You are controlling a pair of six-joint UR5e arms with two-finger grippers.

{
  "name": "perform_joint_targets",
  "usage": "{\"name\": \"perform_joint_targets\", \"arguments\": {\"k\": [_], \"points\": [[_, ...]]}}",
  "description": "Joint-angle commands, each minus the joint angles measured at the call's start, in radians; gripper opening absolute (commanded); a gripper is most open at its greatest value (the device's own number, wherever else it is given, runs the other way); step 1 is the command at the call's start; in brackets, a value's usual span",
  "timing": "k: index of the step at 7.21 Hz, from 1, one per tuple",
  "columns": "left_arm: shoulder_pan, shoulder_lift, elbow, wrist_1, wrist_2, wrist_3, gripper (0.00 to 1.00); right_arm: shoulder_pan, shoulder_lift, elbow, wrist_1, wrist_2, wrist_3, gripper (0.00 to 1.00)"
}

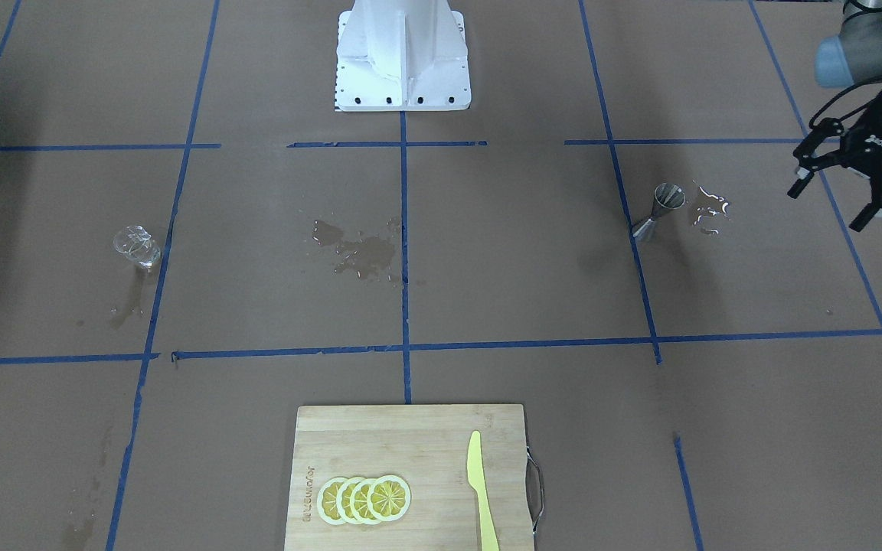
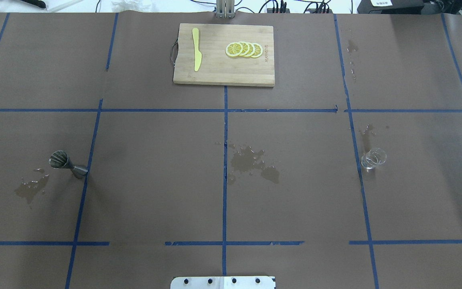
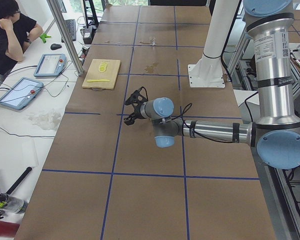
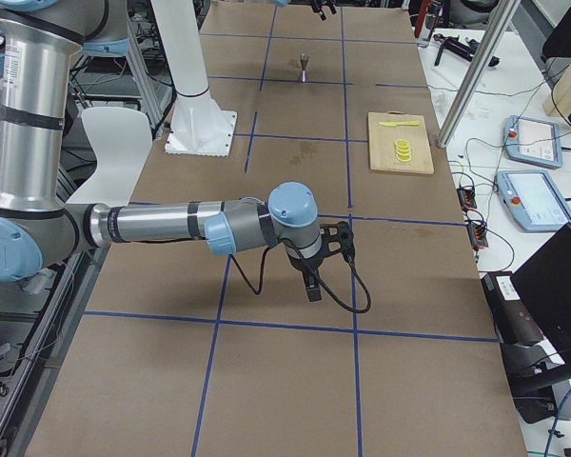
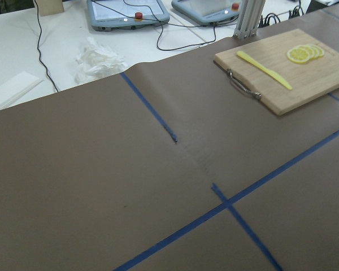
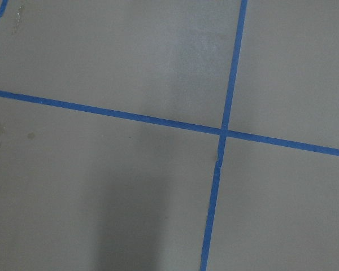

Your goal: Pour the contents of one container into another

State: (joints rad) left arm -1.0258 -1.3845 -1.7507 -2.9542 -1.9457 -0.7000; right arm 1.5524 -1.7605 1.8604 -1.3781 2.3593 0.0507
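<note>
The clear glass tumbler stands upright on the brown table, on the robot's right side, with no gripper near it. The steel hourglass jigger stands upright on the robot's left side. My left gripper hangs open and empty above the table, apart from the jigger and further out toward the table's left end. My right gripper shows only in the exterior right view, low over the table's right end; it is open.
A wooden cutting board with lemon slices and a yellow knife lies at the far middle edge. Wet patches mark the table centre and beside the jigger. The white robot base stands mid-table.
</note>
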Motion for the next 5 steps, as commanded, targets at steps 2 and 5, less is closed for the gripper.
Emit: {"name": "perform_joint_targets", "arguments": {"k": [2,5], "points": [[0.457,0.027,-0.073,-0.017,0.724,-0.245,1.00,0.000,-0.008,0.000,0.017,0.000,0.001,1.00],[0.677,0.051,-0.087,-0.065,1.130,-0.248,1.00,0.000,-0.010,0.000,0.017,-0.002,0.001,1.00]]}}
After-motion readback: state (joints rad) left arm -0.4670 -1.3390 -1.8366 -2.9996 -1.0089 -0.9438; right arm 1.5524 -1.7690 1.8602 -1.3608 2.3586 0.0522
